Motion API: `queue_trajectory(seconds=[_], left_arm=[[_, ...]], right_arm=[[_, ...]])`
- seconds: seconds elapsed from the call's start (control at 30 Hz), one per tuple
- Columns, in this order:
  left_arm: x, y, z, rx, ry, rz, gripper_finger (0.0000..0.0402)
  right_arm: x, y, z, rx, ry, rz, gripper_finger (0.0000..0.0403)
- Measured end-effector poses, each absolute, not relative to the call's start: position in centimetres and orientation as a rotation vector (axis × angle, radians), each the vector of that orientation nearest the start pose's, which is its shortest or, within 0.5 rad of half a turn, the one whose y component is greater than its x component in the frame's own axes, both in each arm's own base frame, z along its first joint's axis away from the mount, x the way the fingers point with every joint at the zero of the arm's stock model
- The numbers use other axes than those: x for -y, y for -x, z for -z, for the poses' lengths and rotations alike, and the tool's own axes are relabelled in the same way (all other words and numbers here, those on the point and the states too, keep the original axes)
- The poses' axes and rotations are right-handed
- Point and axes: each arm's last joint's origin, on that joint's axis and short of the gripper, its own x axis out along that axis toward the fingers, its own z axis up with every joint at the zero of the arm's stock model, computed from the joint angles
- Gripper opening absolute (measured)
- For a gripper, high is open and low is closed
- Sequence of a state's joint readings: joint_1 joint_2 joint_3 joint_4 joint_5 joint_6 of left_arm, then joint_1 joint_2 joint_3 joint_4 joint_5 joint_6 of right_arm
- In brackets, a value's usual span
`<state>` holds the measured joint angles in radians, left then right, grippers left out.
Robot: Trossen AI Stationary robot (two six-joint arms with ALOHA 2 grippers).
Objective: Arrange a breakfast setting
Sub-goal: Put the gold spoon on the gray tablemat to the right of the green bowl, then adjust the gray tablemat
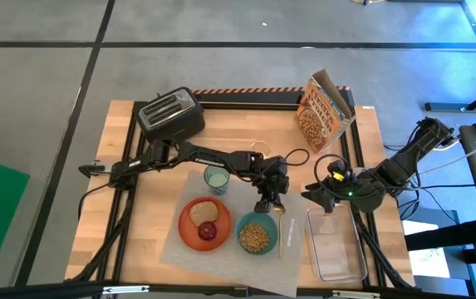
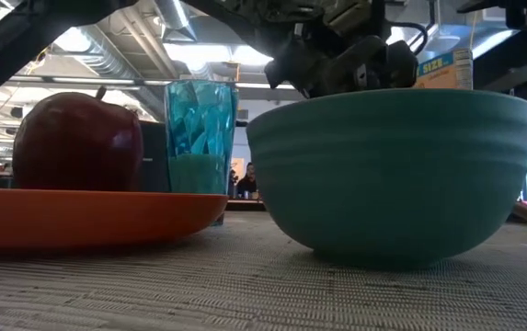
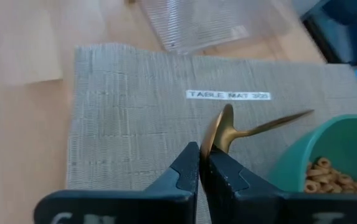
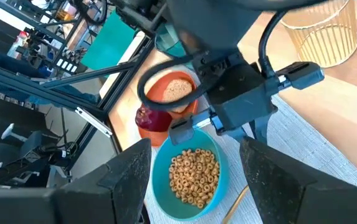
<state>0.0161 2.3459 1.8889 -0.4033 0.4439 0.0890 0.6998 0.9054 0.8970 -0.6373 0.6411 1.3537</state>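
The grey placemat [image 1: 179, 249] carries the orange plate [image 1: 189, 232] with the toast [image 1: 203, 213] and the red fruit [image 1: 208, 232]. The teal bowl [image 1: 257, 235] of cereal rings and the green-tinted glass [image 1: 215, 178] also stand on it. My left gripper [image 1: 269, 205] is at the bowl's far right side, shut on the gold spoon [image 1: 279, 234]. My right gripper [image 1: 316, 198] is open and empty above the far end of the clear tub [image 1: 335, 245]. My left gripper pinches the spoon's bowl end [image 3: 214, 138] between its two fingertips. The fingers slant down from above at the spoon's far end. The spoon's bowl is turned on edge. The handle [image 3: 278, 121] runs toward the table's near edge beside the teal bowl [image 3: 328, 162]; whether it rests on the mat, I cannot tell.
A black toaster [image 1: 169, 114] stands at the far left and a cereal box [image 1: 325, 110] at the far right. A gold wire basket [image 4: 324, 31] sits beyond the mat. The mat's right strip [image 3: 134, 112] beside the bowl is under the spoon's handle.
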Motion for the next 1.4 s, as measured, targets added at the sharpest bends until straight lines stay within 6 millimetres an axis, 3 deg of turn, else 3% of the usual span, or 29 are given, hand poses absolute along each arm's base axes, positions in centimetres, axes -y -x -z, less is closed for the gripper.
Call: queue_trajectory(seconds=[0.27, 0.47, 0.67, 0.93, 1.23, 1.4], left_arm=[[-0.2, -51.2, -16.8, -0.809, 0.205, 0.52, 0.001], [1.2, -51.6, -17.1, -0.764, 0.17, 0.534, 0.0011], [2.9, -51.8, -16.1, -0.77, 0.119, 0.519, 0.0011], [2.8, -51.8, -16.1, -0.764, 0.079, 0.527, 0.0013], [2.6, -51.8, -16.0, -0.766, 0.08, 0.512, 0.0093], [2.2, -51.6, -16.8, -0.802, 0.132, 0.391, 0.013]], right_arm=[[-10.0, -14.5, -31.5, -0.452, -0.931, 0.27, 0.0237], [-10.0, -14.5, -31.5, -0.457, -0.934, 0.264, 0.0237], [-10.0, -14.5, -31.5, -0.457, -0.936, 0.263, 0.0237], [-10.3, -14.5, -31.3, -0.521, -0.922, 0.21, 0.0237], [-10.6, -14.8, -30.3, -0.584, -0.882, 0.271, 0.0237], [-10.2, -14.7, -29.8, -0.597, -0.863, 0.339, 0.0235]])
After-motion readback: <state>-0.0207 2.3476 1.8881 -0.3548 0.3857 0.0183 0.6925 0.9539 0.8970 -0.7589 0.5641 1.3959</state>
